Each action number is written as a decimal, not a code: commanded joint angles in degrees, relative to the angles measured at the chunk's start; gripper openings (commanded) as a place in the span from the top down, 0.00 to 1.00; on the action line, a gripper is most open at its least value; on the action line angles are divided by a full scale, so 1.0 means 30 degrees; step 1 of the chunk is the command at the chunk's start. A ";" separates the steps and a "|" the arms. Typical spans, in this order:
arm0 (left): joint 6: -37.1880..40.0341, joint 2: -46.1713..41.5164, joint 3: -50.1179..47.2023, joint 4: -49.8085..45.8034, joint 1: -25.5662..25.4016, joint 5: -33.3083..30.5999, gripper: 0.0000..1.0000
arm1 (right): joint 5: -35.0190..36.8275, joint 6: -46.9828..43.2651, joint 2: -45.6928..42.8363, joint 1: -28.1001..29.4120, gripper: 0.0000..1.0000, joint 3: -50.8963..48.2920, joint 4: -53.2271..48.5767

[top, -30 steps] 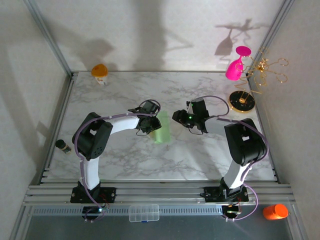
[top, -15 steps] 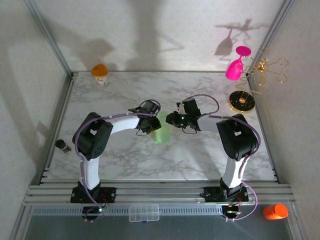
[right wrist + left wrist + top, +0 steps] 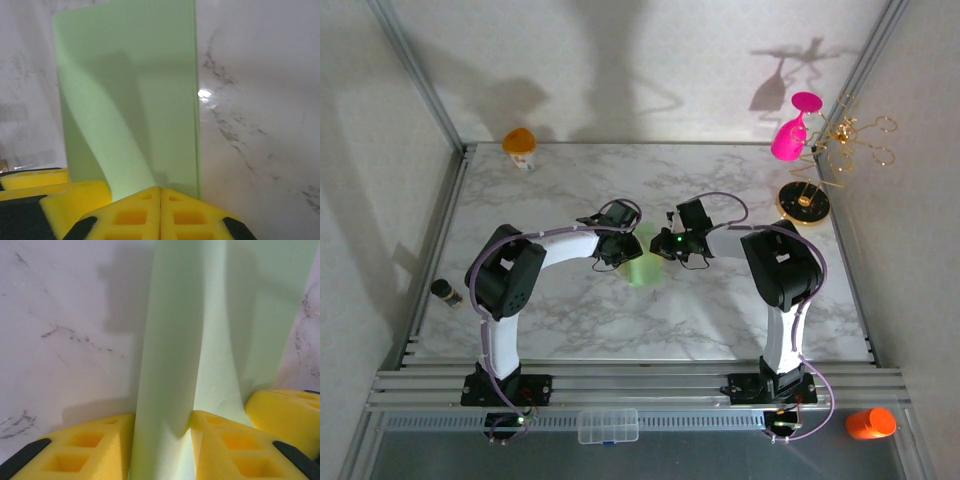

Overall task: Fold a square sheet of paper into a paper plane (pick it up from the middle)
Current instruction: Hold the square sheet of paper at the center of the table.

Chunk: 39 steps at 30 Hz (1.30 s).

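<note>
The square sheet of paper (image 3: pixel 642 268) is pale green and lies mid-table, bent up into a ridge (image 3: pixel 167 370). My left gripper (image 3: pixel 625 250) is part open around that ridge, one yellow finger (image 3: pixel 95 445) on each side of it. My right gripper (image 3: pixel 660 245) comes in from the right, shut with its fingertips (image 3: pixel 150 197) pressed together and resting at the paper's near edge (image 3: pixel 130 110). Nothing shows between its jaws. Each wrist view catches the other gripper's yellow finger at its side.
A gold stand (image 3: pixel 805 203) with a pink glass (image 3: pixel 788 135) is at the back right. An orange-lidded cup (image 3: pixel 519 143) stands back left, a small dark bottle (image 3: pixel 445 291) at the left rail. A clear box (image 3: pixel 608 425) and an orange object (image 3: pixel 870 423) lie in front.
My right gripper has travelled left to the paper and closed its jaws. The left gripper has kept its place.
</note>
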 commanded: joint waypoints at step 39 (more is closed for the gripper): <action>0.0472 0.0356 0.1217 0.0865 0.0463 0.3130 0.80 | 0.3685 -0.0974 0.2781 0.0195 0.98 -0.0978 -0.3833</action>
